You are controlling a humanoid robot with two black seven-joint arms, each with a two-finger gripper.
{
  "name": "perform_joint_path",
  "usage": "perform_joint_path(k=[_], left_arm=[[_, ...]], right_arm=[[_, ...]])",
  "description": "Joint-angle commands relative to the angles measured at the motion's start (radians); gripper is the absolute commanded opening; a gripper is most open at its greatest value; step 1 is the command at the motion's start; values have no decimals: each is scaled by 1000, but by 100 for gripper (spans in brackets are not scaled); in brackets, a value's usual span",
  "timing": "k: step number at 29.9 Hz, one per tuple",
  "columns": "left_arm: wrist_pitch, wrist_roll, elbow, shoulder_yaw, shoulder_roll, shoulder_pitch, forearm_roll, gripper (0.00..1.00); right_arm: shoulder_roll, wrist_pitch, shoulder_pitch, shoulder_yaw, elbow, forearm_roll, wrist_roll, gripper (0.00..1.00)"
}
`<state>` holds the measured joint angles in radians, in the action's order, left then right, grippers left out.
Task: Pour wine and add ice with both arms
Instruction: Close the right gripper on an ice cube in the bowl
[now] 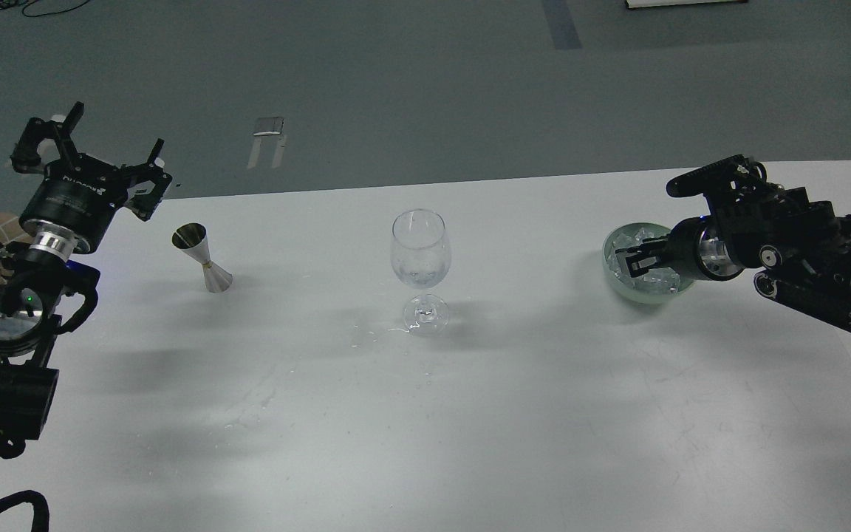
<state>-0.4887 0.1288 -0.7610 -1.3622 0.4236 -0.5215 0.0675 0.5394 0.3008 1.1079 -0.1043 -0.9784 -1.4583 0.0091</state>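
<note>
1. Centre of white table: stemmed wine glass upright, well apart from both arms, reachable from either side. Wet streaks on table beside glass foot. Wine level inside glass: cannot tell, contents colourless; faint clear shapes low in bowl of glass, possibly cubes.
2. Left of glass: steel jigger, upright, tilted in appearance only by viewing angle; standing free, untouched. Contents of jigger not visible.
3. Left gripper: raised above and behind jigger, near it but not touching; fingers spread wide, nothing held. Judged position: held still off to the left of jigger, pointing level.
4. Right of glass: pale green bowl holding ice, many clear cubes.
5. Right gripper: reaching sideways into bowl, fingertips among cubes. Finger spacing and hold on a cube: cannot tell, dark and end-on.
6. Obstructions: none between bowl and glass, none between jigger and glass. Risk judged: tall, narrow-footed glass easily tipped by a passing arm.
</note>
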Motion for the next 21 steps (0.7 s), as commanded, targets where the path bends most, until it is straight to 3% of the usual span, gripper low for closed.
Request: perform_joint_path(k=[1,10,16,21], left_arm=[[0,0,3,0,1,1,0,98],[0,0,3,2,-2,6,-1,98],[0,0,3,2,-2,6,-1,98],[0,0,3,2,-2,8,-3,98]], right_arm=[[-2,0,-2,-2,1,-1,0,46],[-2,0,-14,-2,1,1,2,46],[-2,0,-14,-2,3,-1,2,33],[-2,0,-14,-2,3,-1,0,30]])
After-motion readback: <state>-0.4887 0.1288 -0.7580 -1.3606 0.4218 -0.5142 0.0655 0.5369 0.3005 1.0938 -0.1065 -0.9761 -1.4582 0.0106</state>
